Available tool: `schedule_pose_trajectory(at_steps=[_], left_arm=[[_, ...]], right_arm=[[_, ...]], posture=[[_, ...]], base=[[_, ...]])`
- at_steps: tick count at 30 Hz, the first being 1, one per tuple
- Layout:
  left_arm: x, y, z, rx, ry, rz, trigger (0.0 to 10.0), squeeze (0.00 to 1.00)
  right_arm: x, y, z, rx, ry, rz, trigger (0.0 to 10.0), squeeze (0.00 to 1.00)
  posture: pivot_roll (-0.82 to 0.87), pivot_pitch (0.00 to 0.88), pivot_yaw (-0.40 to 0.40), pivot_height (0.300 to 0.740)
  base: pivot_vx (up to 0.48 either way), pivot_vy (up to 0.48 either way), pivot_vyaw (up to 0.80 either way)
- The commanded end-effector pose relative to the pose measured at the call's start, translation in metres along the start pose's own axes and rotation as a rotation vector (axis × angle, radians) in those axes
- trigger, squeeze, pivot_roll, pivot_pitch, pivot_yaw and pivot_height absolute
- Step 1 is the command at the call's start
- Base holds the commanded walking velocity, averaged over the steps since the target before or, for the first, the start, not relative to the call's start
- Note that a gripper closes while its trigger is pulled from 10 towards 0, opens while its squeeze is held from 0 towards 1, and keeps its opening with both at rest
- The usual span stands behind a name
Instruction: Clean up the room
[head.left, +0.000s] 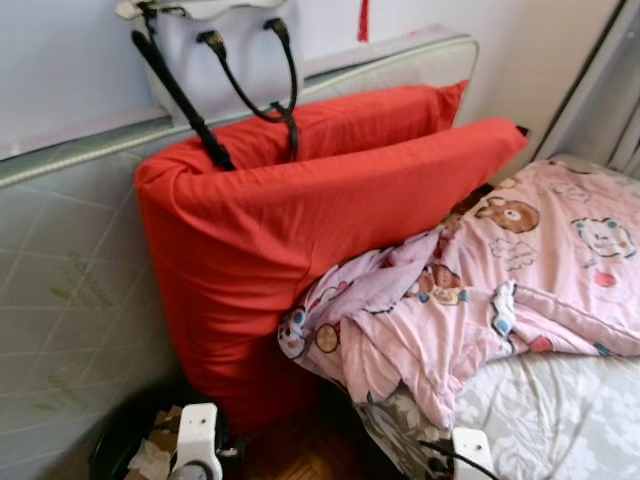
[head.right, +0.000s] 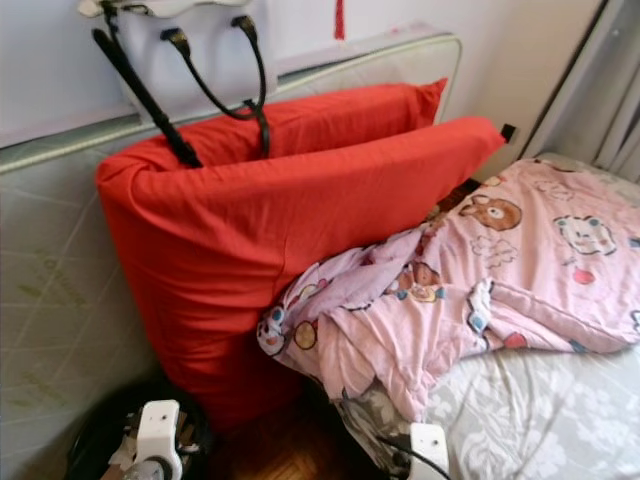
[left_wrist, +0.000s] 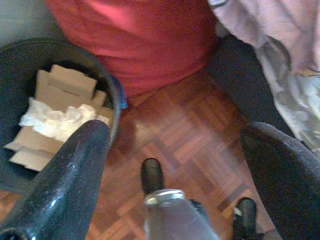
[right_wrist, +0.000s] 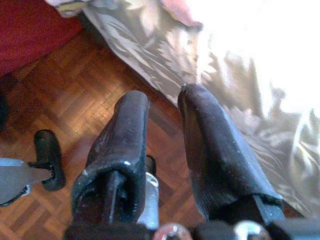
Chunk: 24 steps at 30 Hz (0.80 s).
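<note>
Down at seven o'clock in the head view stands a black bin holding cardboard and crumpled white paper, just beside a big red cushion propped against a mattress. Black bag straps hang over the cushion at twelve. A pink quilt lies bunched on the bed at four. The left gripper hangs spread wide over parquet, holding nothing; the right gripper has its fingers nearly together, empty, beside the bed's edge.
</note>
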<state>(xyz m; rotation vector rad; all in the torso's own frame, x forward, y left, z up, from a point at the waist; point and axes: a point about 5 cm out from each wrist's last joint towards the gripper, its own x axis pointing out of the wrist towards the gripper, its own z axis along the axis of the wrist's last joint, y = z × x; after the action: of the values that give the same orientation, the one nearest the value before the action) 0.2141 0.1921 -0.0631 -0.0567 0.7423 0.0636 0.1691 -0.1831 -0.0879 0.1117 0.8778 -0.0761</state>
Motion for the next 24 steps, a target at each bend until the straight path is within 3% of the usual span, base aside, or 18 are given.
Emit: schedule_pose_trajectory(at_steps=[1,14,24], left_arm=[[-0.0015,0.0033,-0.0029,-0.028,-0.003,0.007,10.0,0.00],[-0.0015,0.0040,-0.0066,-0.003,0.041,0.018,10.0,0.00],[-0.0012,0.0047,-0.0071,-0.005,0.056,0.034,10.0,0.00]], right_arm=[[0.0004,0.0014,0.0023,0.026,-0.020,0.004,10.0,0.00],[0.0002,0.0005,0.0017,0.023,-0.015,0.002,10.0,0.00],[0.0005,0.0006,0.0027,0.024,-0.016,0.004,10.0,0.00]], posture=[[-0.06,0.000,-0.058,0.740],[-0.07,0.000,-0.057,0.740],[-0.07,0.000,-0.059,0.740]], base=[[0.000,0.000,0.00],[0.000,0.000,0.00],[0.266,0.000,0.00]])
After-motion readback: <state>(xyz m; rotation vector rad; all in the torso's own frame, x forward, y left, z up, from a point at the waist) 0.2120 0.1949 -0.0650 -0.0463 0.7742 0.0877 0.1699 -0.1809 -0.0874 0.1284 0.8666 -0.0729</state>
